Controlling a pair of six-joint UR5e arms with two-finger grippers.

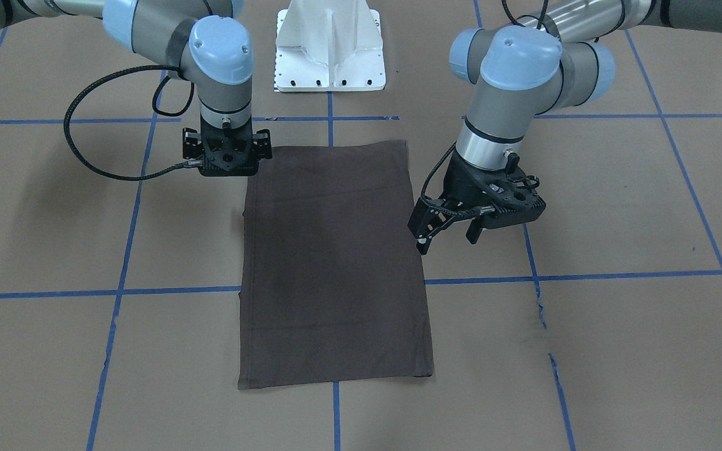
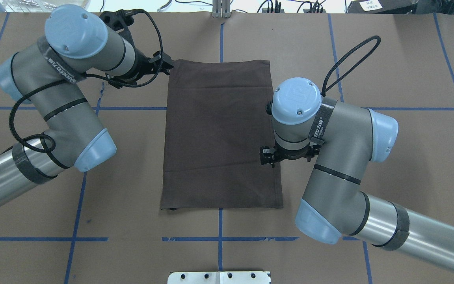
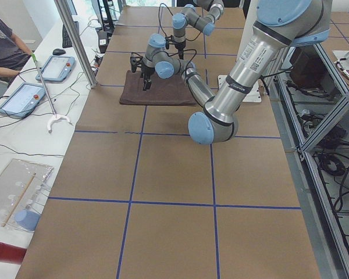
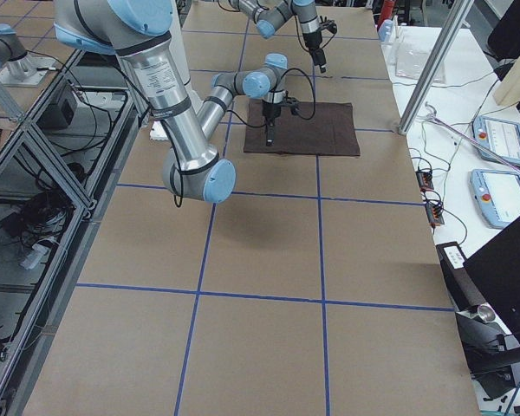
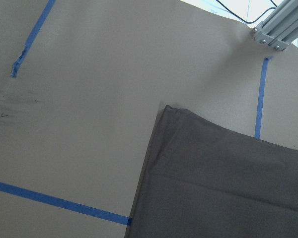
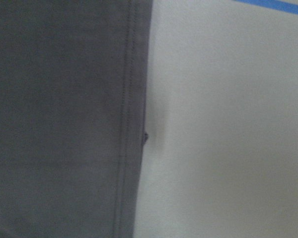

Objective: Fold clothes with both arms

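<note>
left tool spread wide, empty; beside t-shirt

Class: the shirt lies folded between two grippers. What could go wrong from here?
1. The left gripper hangs open beside the shirt, and the right gripper sits at a different point along its other side: uneven grasps could skew the fold.
2. The left wrist view shows layered edges; a pinch may catch only the top layer.
</note>
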